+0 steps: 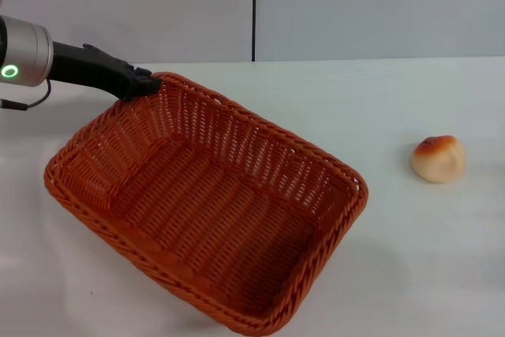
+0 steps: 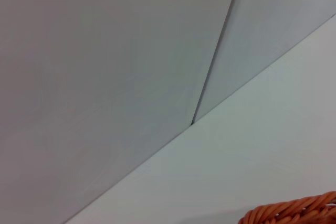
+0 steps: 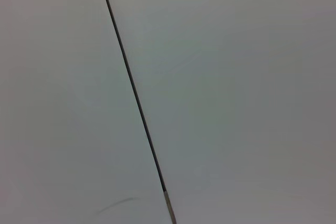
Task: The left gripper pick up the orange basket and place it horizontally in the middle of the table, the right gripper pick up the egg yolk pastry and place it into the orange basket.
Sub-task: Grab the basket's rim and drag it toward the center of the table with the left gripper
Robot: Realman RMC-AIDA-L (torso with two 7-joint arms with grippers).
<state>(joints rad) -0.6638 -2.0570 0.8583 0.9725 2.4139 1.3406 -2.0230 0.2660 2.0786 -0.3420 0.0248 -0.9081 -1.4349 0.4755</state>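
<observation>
The near corner of the large orange-brown woven wicker basket (image 1: 205, 211) is cut off by the lower edge of the head view. In the left wrist view only a short braided strip of its rim (image 2: 294, 212) is seen. The fingertips of the black two-fingered left gripper (image 1: 146, 84) are merged against the rim, so their grip cannot be judged. The arm behind it is cropped.

A plain grey wall (image 3: 236, 87) fills the right wrist view, split by one thin dark seam (image 3: 131, 90) running slantwise between two flat panels. Near one end the seam turns pale. A faint dark smudge (image 3: 118, 204) marks the panel beside that end. No fingers show here
</observation>
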